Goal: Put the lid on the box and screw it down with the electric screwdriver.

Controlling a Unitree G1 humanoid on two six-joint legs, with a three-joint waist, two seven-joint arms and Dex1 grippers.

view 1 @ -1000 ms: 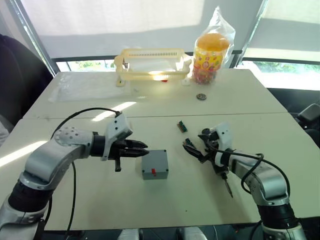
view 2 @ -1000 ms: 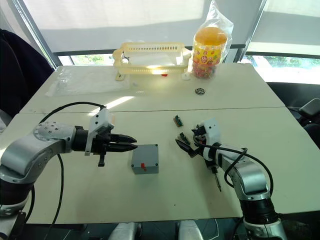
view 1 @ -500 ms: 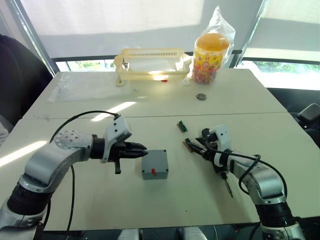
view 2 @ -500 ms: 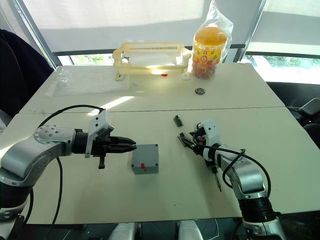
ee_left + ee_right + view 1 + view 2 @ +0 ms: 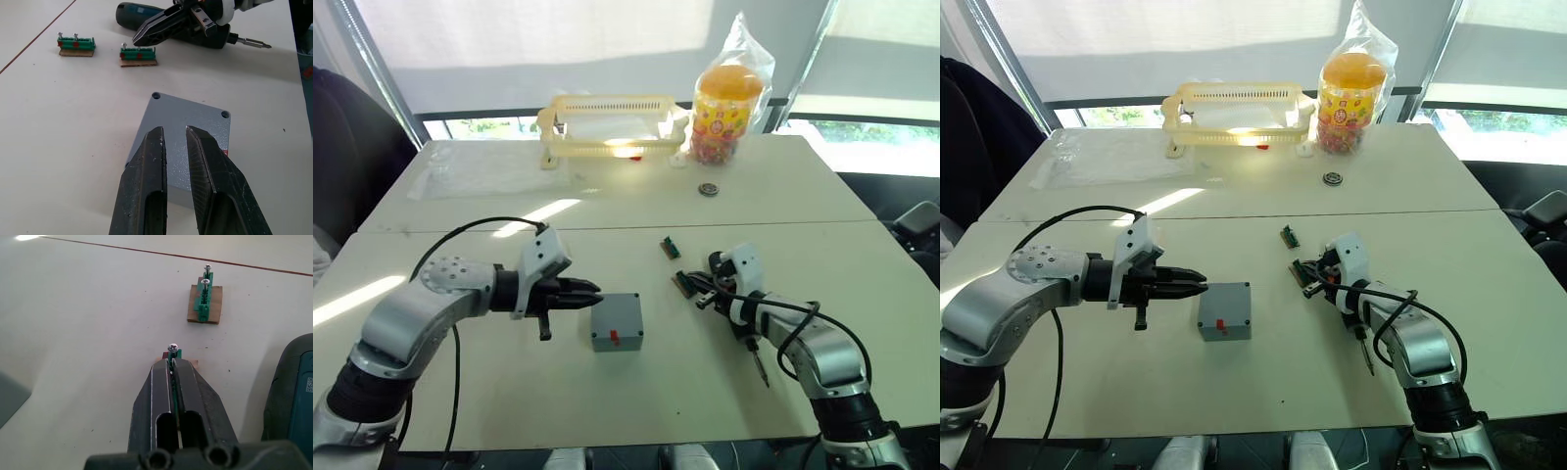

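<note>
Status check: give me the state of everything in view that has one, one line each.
box: lid on, upright on the table
electric screwdriver: lying on its side
left gripper: nearly shut, holding nothing, over the box
right gripper: shut on the nearer green circuit board
farther green circuit board: untouched

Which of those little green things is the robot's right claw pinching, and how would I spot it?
On the near white table, find the grey box in the middle. Toward the robot's right lie two green screw blocks. The nearer one sits at the tip of the right gripper, beside the electric screwdriver; the other lies apart.
</note>
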